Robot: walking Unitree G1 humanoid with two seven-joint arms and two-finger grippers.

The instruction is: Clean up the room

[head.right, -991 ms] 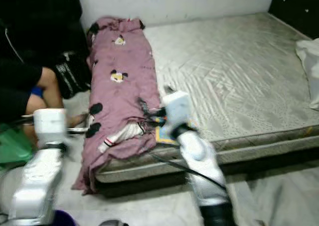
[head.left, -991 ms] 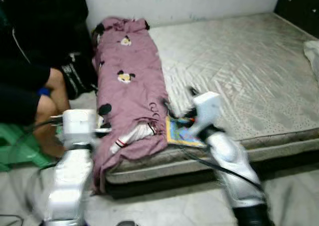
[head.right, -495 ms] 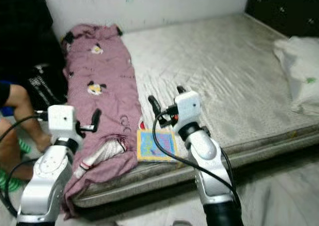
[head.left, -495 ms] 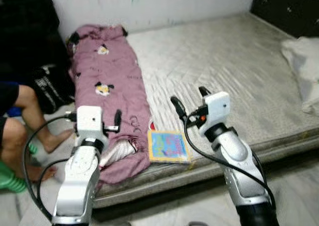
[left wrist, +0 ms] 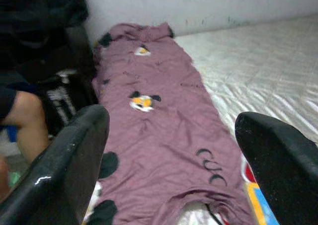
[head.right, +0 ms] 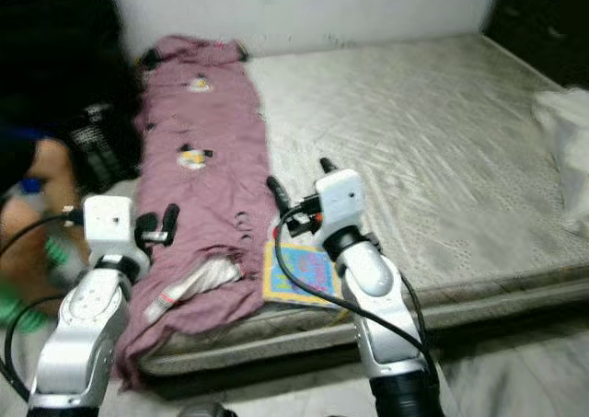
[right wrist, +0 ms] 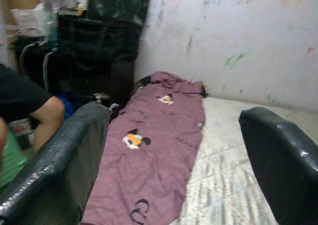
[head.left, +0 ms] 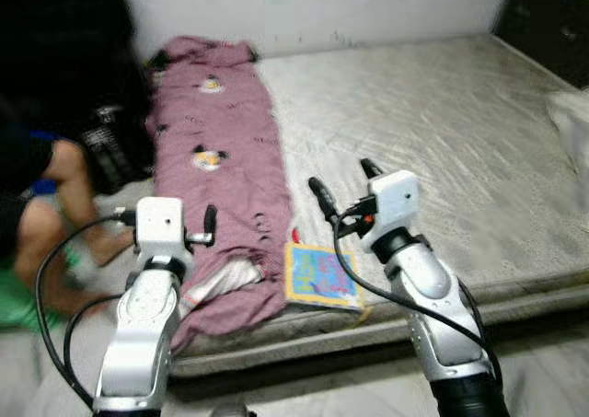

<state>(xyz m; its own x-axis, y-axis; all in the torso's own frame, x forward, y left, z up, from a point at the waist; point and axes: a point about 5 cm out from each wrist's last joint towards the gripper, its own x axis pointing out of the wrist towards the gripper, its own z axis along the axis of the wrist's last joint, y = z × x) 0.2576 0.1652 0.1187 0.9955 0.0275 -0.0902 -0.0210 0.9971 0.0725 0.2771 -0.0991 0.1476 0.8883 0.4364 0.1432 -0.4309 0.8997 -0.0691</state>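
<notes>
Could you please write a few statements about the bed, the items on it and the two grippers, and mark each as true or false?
1. The purple blanket lies lengthwise along the left side of the mattress. True.
2. The colourful book sits at the far end of the mattress by the wall. False: it lies at the near edge, beside the blanket's near end.
3. The right gripper is shut on the book. False: its fingers are open and hold nothing, raised above the mattress.
4. The left gripper is open, and its wrist view looks along the blanket. True.
5. A person is beside the bed on the robot's left. True.
</notes>
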